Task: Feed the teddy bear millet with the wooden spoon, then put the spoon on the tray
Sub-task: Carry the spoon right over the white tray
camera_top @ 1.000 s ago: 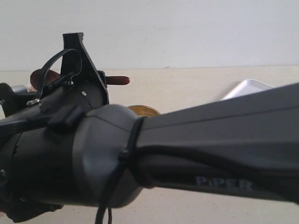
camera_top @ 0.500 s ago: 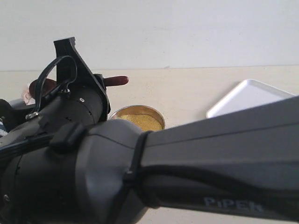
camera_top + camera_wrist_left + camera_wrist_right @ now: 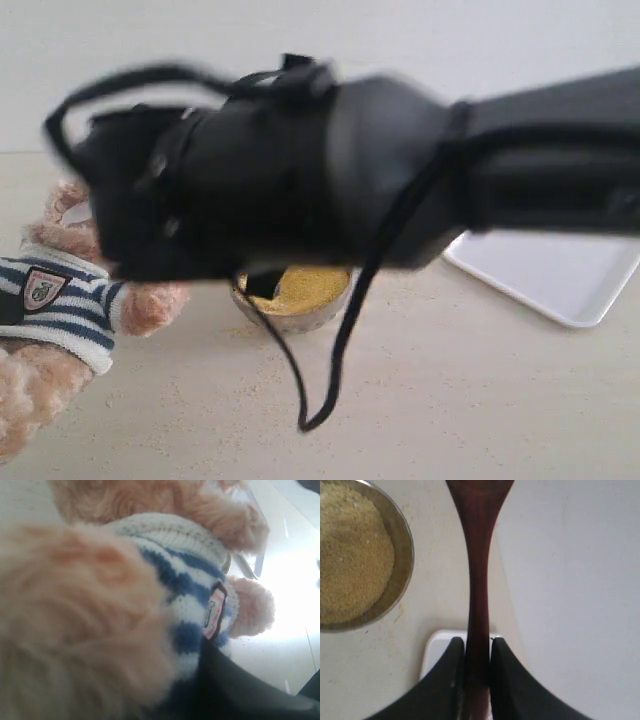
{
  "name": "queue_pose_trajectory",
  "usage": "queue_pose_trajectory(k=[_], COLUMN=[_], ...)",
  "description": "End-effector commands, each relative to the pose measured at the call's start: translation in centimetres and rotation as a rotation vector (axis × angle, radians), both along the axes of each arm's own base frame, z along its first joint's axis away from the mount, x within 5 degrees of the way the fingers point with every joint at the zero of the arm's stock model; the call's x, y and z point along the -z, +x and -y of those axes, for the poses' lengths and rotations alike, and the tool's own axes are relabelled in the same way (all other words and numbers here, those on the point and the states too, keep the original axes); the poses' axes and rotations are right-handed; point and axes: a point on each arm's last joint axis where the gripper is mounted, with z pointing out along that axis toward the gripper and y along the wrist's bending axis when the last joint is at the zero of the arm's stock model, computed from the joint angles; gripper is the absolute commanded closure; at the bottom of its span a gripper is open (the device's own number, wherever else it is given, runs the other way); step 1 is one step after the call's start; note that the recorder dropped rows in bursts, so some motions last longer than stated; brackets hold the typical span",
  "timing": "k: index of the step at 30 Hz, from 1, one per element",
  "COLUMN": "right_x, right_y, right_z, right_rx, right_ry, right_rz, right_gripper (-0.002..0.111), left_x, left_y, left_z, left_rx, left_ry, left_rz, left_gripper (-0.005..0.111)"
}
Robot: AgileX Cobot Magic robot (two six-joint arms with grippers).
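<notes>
2 things differ from 0.5 s ago. The right arm (image 3: 400, 170), then low across the exterior view, now sweeps blurred across its upper half. The teddy bear (image 3: 60, 300), the steel bowl (image 3: 300, 318) and the tray (image 3: 560, 285) show beneath it. The wooden spoon (image 3: 478, 570), whose tip showed above the arm then, is hidden in that view. In the right wrist view it is glossy dark red-brown, its slim handle clamped between the fingers of the right gripper (image 3: 478, 647), beside the bowl of yellow millet (image 3: 350, 555). The bear's striped shirt is in the middle of the left wrist view. The left gripper (image 3: 240, 690) is only a dark shape against it, so I cannot tell how its jaws stand.
</notes>
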Motion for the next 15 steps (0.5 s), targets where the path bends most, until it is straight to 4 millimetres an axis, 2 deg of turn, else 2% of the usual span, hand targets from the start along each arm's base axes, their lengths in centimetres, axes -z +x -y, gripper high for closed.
queue_pose_trajectory(k=[1,5,10,15], right_x=[-3.5,-4.0,-0.5,2.5], right_y=[2.0,3.1,4.0,5.8], right_z=[5.4,10.5,17.0,21.8], right_rx=[0.224,0.346,0.48,0.659], right_ry=[0.227,0.288,0.337,0.589], right_rz=[-0.147,-0.188,-0.257,-0.282], right_gripper=[0.108,0.108,0.108,0.108], left_x=[-0.3,-0.3,-0.3,-0.3], left_y=[0.2,0.2,0.2,0.2], left_z=[0.0,0.0,0.0,0.0], left_rx=[-0.01,-0.01,-0.01,-0.01], left_ry=[-0.023,-0.023,-0.023,-0.023], left_rz=[0.015,0.015,0.015,0.015], left_gripper=[0.102,0.102,0.102,0.102])
